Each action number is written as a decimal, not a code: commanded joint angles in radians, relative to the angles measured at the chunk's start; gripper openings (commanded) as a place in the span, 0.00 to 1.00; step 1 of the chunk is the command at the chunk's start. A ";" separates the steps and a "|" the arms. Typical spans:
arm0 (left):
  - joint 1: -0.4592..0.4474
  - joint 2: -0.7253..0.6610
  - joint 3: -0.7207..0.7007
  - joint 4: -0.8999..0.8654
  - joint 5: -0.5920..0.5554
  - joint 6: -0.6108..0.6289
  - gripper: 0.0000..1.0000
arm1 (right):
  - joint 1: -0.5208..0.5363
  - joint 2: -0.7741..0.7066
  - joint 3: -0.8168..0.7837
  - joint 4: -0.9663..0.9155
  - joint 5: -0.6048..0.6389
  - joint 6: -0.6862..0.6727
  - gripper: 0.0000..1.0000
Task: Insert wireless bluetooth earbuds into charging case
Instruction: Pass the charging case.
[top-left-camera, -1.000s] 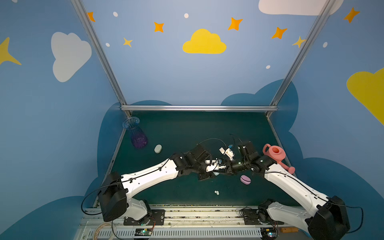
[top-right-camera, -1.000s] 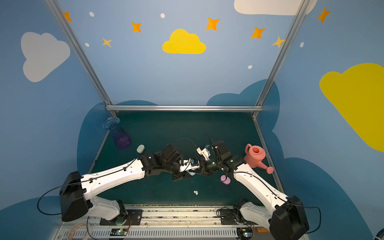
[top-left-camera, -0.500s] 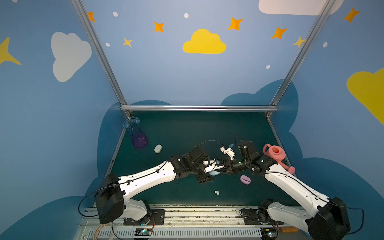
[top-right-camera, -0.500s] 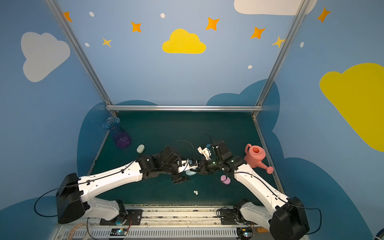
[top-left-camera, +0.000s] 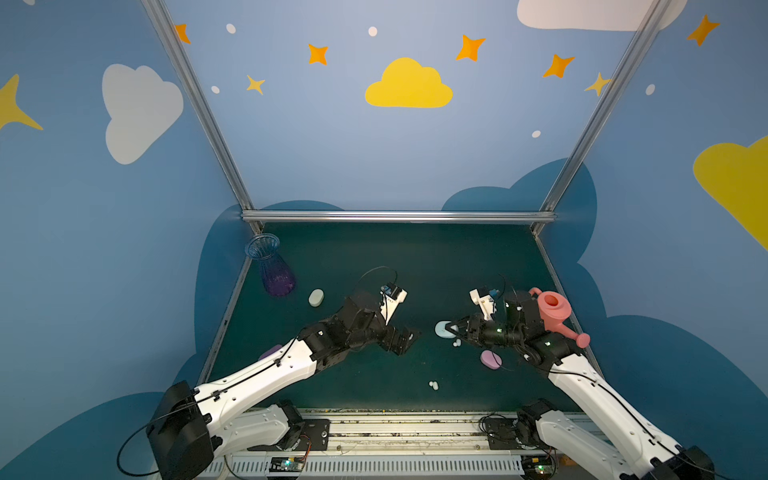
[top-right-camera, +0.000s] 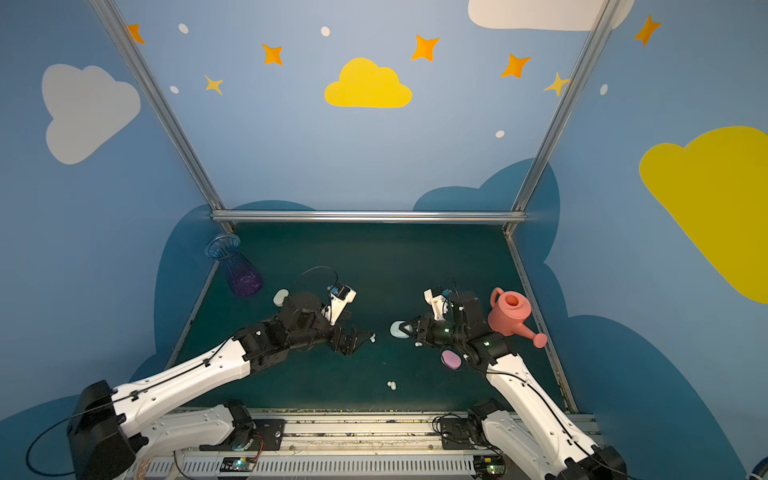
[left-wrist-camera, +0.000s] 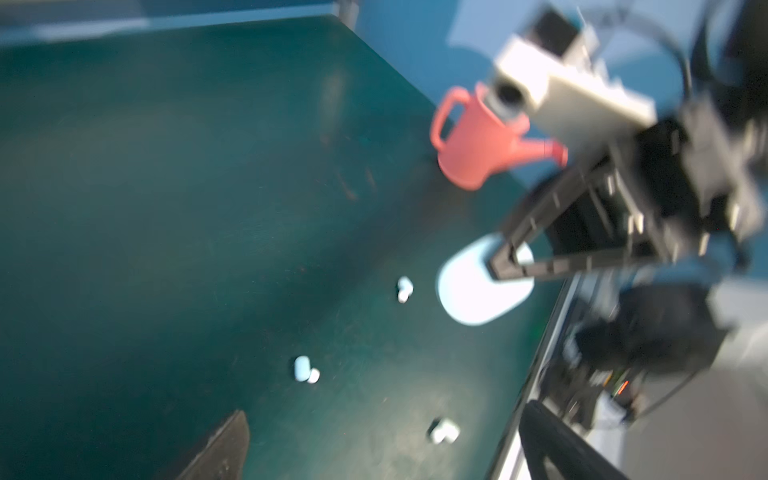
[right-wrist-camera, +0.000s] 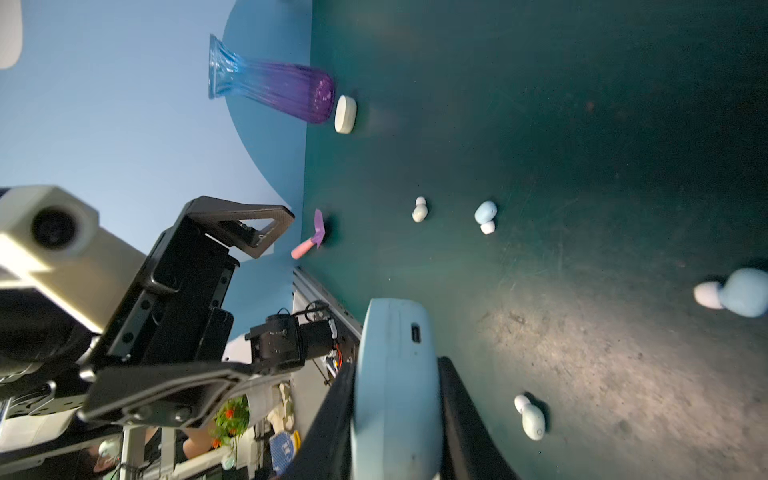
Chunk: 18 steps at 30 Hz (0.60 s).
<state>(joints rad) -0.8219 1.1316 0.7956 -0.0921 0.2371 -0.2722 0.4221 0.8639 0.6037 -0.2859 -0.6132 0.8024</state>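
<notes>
Right claw (top-left-camera: 452, 330) around the pale blue case (right-wrist-camera: 395, 374), left claw (top-left-camera: 405, 340) agape.

Grn tbl (top-left-camera: 415, 257), vase (top-left-camera: 274, 274), watering can (top-left-camera: 555, 316), wht case (top-left-camera: 316, 297), earbuds (top-left-camera: 433, 385)

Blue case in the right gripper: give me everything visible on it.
The pale blue charging case is a smooth, rounded oval of matte-looking plastic, with a small dark slot-shaped port in its narrow edge. No open lid shows. The right gripper pinches it across its broad faces between black jaws. In both top views a broad face points up, right of the table's centre. Whether it touches the green mat cannot be told.
</notes>
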 joint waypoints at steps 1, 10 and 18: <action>0.032 0.003 0.012 0.110 0.046 -0.349 1.00 | -0.002 -0.065 -0.040 0.202 0.131 0.093 0.25; 0.083 0.106 -0.026 0.465 0.126 -0.742 0.94 | 0.040 -0.144 -0.129 0.519 0.347 0.192 0.25; 0.046 0.207 -0.003 0.681 0.101 -0.807 0.87 | 0.129 -0.093 -0.150 0.756 0.504 0.251 0.24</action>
<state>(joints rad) -0.7620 1.3262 0.7784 0.4370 0.3481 -1.0225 0.5297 0.7586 0.4595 0.3046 -0.1997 1.0183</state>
